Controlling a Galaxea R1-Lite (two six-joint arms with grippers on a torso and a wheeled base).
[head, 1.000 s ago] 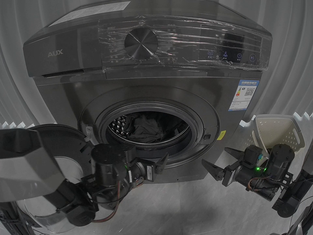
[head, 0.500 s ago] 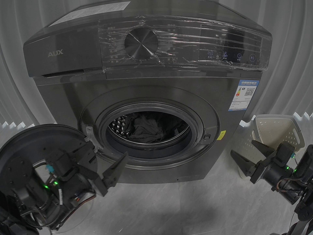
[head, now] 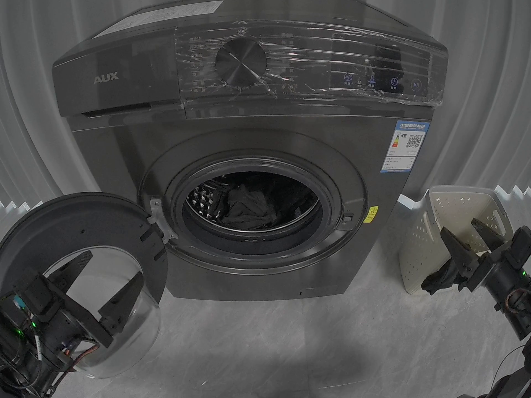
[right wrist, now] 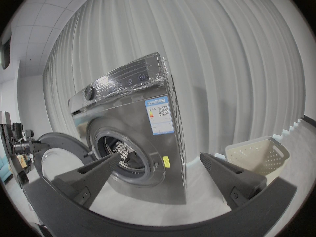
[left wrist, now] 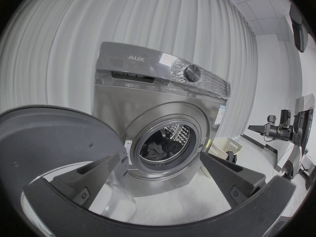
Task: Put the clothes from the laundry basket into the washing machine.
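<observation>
Clothes [head: 249, 211] heaped dark inside washing machine [head: 265, 128] drum. Door [head: 83, 222] swung wide left; your left gripper [head: 108, 276] before its rim, jaws open, empty. Your right gripper [head: 462, 232] at basket [head: 426, 233] front edge, jaws open, empty. Bare floor [head: 310, 338] between.

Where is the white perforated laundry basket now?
In the head view, the basket sits on the floor right of the grey washing machine, behind the right gripper.

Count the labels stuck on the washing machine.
3: a white label on the washing machine's top, a blue-bordered label at the front's upper right corner, a small yellow sticker beside the door opening. Hidden sides may carry more.
</observation>
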